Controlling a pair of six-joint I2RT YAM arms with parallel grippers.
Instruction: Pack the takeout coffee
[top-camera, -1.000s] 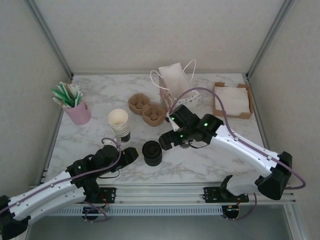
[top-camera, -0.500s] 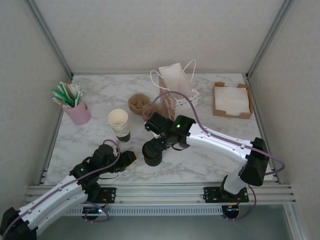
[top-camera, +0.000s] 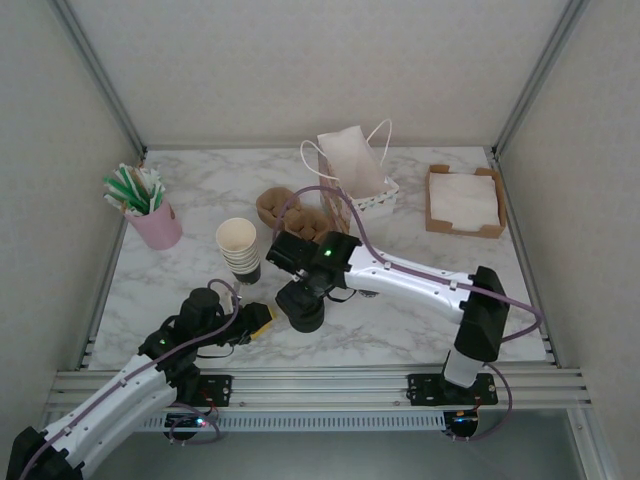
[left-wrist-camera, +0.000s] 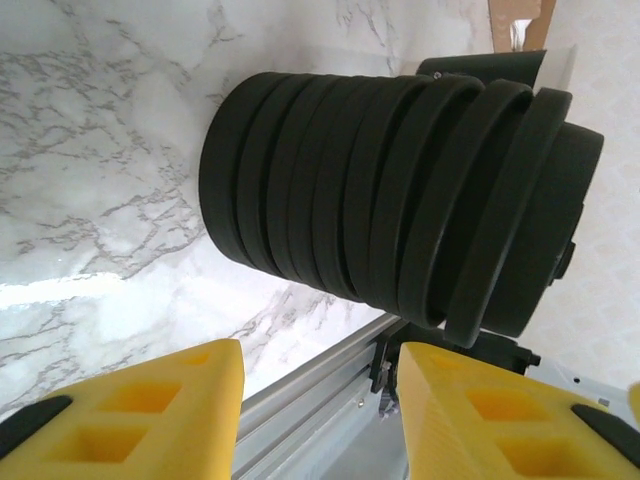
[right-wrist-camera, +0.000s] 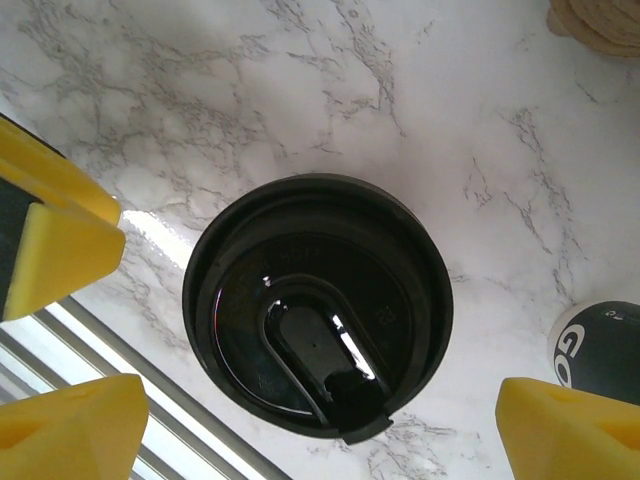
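Marble desk (top-camera: 420, 200) in a pale-walled enclosure; a pink cup of straws (top-camera: 155, 225), a stack of cream cups (top-camera: 238, 242), a cardboard carrier (top-camera: 290, 212), a paper bag (top-camera: 350, 160) and a napkin tray (top-camera: 463, 200) are ranged across it. A stack of black lids (top-camera: 306, 315) is stood near the front edge — the right claw (top-camera: 300, 292) is held spread wide above it, gripping nothing, and the left claw (top-camera: 258, 322) is levelled at its left side, half parted and empty. The bottom cup of the cup stack — a dark, white-lettered cup body cut by the right wrist view's edge — is stood near the lids but apart from them.
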